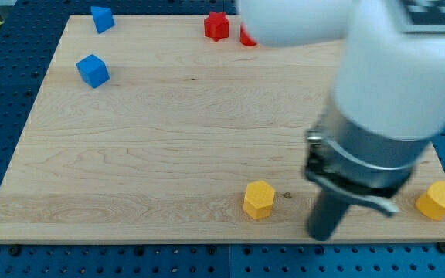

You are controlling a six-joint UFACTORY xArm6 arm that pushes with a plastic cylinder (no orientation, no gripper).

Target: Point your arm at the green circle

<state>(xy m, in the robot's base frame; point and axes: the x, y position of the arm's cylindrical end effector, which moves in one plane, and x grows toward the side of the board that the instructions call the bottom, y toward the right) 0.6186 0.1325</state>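
Observation:
No green circle shows in the camera view; the arm's white body covers much of the view's right side and may hide it. My tip [323, 234] rests on the wooden board near its bottom edge, to the right of a yellow hexagon block [259, 200] and left of a second yellow block [437, 201] at the board's right edge. The tip touches neither.
A blue block [93, 70] lies at the upper left and another blue block [102, 18] near the top edge. A red star block [216, 25] sits at the top middle, with a second red block [246, 36] partly hidden behind the arm.

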